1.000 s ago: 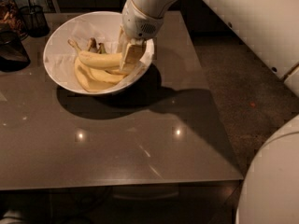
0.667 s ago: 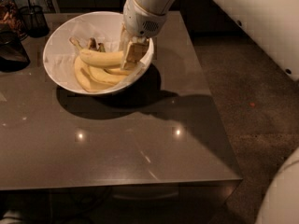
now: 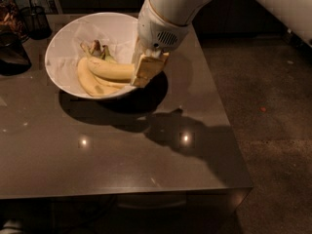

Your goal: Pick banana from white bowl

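The white bowl (image 3: 68, 38) stands at the far left of the dark table, lined with crinkled white paper. The banana (image 3: 109, 69), long and plain yellow, lies across the top of two shorter bananas (image 3: 92, 84) whose green-brown stems (image 3: 97, 48) point to the back. My gripper (image 3: 145, 71) reaches down from the white arm over the bowl's right rim. Its tan fingers (image 3: 148, 67) are closed on the banana's right end. The banana's tip is hidden behind them.
A small dark wire-mesh cup (image 3: 34, 18) stands behind the bowl at the far left, and a dark object (image 3: 12, 52) sits left of the bowl. The glossy table (image 3: 122, 150) runs toward me. Its right edge drops to the floor (image 3: 273, 121).
The gripper has shifted slightly toward the bowl's right rim, and the banana has moved with it to the right. The arm looks larger and nearer.
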{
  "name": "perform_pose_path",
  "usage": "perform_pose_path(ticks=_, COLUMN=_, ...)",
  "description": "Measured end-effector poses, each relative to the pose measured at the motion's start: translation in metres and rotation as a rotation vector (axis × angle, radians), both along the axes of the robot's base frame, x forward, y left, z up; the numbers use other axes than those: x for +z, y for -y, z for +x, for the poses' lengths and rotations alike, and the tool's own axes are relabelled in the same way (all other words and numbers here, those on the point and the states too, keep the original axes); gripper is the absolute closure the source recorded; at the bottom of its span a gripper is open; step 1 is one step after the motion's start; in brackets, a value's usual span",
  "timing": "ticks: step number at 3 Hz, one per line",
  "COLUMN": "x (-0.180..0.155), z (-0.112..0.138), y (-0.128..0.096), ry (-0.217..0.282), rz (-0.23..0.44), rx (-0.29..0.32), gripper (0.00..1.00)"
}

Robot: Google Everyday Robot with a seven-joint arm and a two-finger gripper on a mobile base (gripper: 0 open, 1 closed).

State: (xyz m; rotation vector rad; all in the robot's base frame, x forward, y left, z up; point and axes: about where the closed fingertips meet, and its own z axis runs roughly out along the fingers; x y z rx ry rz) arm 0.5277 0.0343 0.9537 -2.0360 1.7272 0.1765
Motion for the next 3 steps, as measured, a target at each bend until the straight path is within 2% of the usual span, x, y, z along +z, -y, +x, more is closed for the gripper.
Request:
perform_pose_path(ticks=2, x=0.009, z=-0.068, y=0.015, ry=0.005, rz=0.053, rx=-0.1, gripper=1.0)
perform_pose_path(ticks=3, x=0.009, z=-0.072, y=0.017, ry=0.006, rz=0.05, rx=-0.102, gripper=1.0)
